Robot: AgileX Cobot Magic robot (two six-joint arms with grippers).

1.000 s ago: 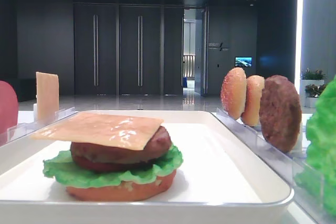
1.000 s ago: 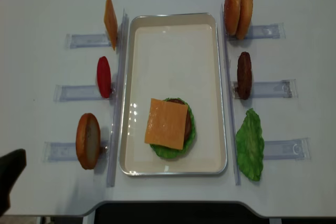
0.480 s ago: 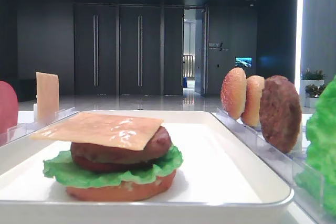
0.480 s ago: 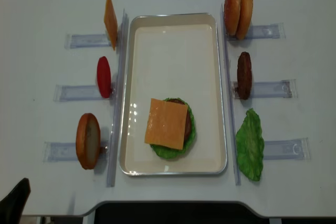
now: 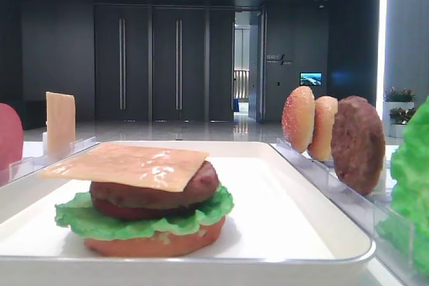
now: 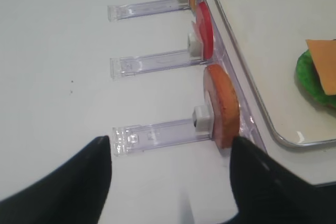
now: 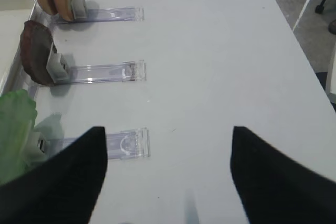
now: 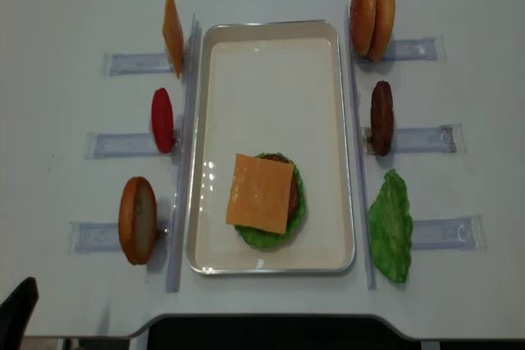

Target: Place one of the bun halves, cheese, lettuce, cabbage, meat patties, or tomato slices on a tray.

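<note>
On the white tray [image 8: 271, 55] lies a stack: bun base [image 5: 154, 244], lettuce [image 5: 134, 222], meat patty [image 5: 157, 192], and a cheese slice [image 8: 261, 193] on top. My left gripper [image 6: 170, 182] is open and empty over the table's near left corner, just short of the bun half [image 6: 221, 106] standing in its rack. In the overhead view only a dark tip of the left gripper [image 8: 16, 317] shows. My right gripper [image 7: 168, 177] is open and empty over bare table, right of the lettuce leaf [image 7: 16, 129].
Clear racks flank the tray. On the left stand a cheese slice [image 8: 172, 33], a tomato slice [image 8: 162, 120] and a bun half [image 8: 137, 220]. On the right stand two bun halves [image 8: 372, 15], a patty [image 8: 381, 117] and lettuce [image 8: 390, 225].
The left gripper has drawn back toward the near left corner and shows less in the overhead view. The stack on the tray has not moved.
</note>
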